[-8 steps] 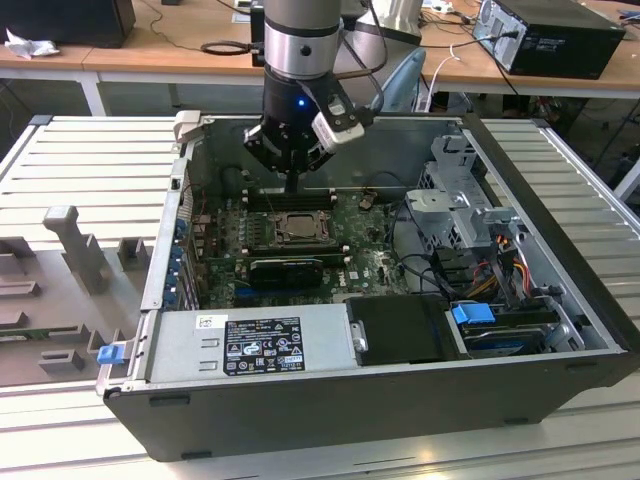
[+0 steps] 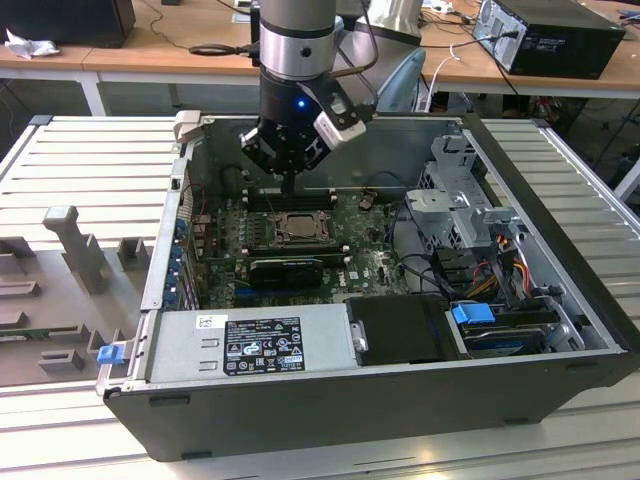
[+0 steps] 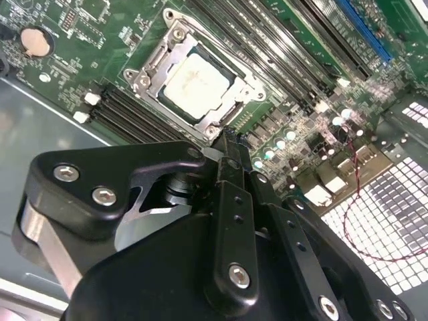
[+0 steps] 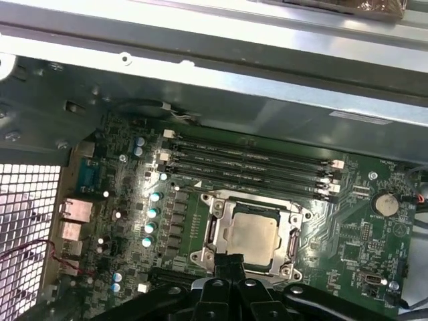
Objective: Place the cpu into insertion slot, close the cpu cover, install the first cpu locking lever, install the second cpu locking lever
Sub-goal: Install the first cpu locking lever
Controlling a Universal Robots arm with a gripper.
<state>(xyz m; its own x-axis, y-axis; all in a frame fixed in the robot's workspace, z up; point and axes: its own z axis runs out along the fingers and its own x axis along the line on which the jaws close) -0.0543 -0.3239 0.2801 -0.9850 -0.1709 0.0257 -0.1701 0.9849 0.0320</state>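
Claw [image 4: 231, 259], fingers together, at the rim of the insertion slot [image 4: 215, 227]; cpu [image 4: 254, 234] flat inside, silver face up.

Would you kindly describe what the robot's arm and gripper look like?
The silver-grey cylindrical arm carries a small blue light and a looping black cable. A white-and-black box is mounted beside the black gripper. Its black linked fingers are dotted with silver screw heads.
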